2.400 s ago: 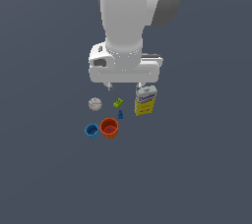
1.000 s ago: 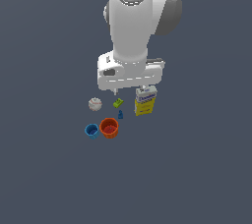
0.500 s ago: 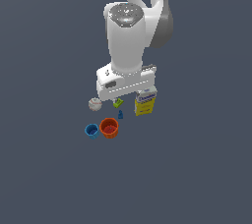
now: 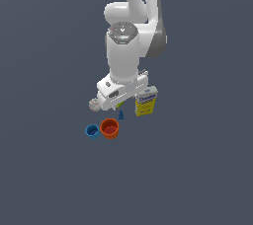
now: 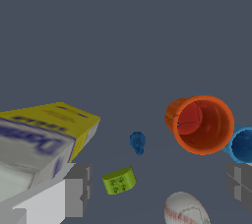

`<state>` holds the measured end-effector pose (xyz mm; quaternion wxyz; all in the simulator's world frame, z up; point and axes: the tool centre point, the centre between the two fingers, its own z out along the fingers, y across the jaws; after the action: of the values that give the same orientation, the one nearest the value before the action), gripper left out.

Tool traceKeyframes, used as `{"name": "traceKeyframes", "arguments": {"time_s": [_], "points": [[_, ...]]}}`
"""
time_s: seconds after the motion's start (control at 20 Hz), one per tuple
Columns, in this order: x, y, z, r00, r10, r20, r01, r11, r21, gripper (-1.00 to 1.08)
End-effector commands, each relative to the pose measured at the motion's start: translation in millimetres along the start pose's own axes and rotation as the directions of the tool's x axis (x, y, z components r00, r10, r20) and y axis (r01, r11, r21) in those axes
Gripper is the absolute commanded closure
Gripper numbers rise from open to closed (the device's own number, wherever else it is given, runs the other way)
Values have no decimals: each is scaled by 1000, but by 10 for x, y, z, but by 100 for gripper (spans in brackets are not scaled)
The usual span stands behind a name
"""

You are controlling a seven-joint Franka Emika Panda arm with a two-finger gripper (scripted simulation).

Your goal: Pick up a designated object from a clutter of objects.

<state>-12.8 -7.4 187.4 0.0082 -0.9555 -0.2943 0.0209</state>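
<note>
The designated object, a tiny dark blue upright piece (image 5: 138, 142), stands alone on the floor, seen in the exterior view (image 4: 121, 115) just in front of the arm's white hand (image 4: 121, 91). Around it lies the clutter of objects: an orange cup (image 5: 202, 124), a smaller blue cup (image 5: 242, 145), a white baseball (image 5: 184, 209), a green block (image 5: 119, 180) and a yellow-and-white box (image 5: 39, 139). My gripper (image 5: 160, 188) is open and hovers above the green block and baseball, short of the blue piece. Nothing is held between its grey fingers (image 5: 78, 191).
In the exterior view the orange cup (image 4: 109, 129) and blue cup (image 4: 92, 131) stand side by side nearest the camera. The box (image 4: 146, 101) lies to the right of the hand in that view, the baseball (image 4: 93, 104) to the left. The hand hides most of the green block.
The arm has come down and swung toward the clutter. Its hand now hangs low over the green block, near the baseball. The objects have not moved.
</note>
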Motion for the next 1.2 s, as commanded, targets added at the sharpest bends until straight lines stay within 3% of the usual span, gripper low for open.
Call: {"name": "traceKeyframes", "arguments": {"time_s": [0.0, 0.45, 1.15], "points": [[-29, 10, 98, 998, -62, -3, 62, 998, -3, -92], [-147, 29, 438, 961, -278, -10, 278, 961, -17, -92], [-337, 12, 861, 838, -546, -12, 545, 838, -38, -92]]}}
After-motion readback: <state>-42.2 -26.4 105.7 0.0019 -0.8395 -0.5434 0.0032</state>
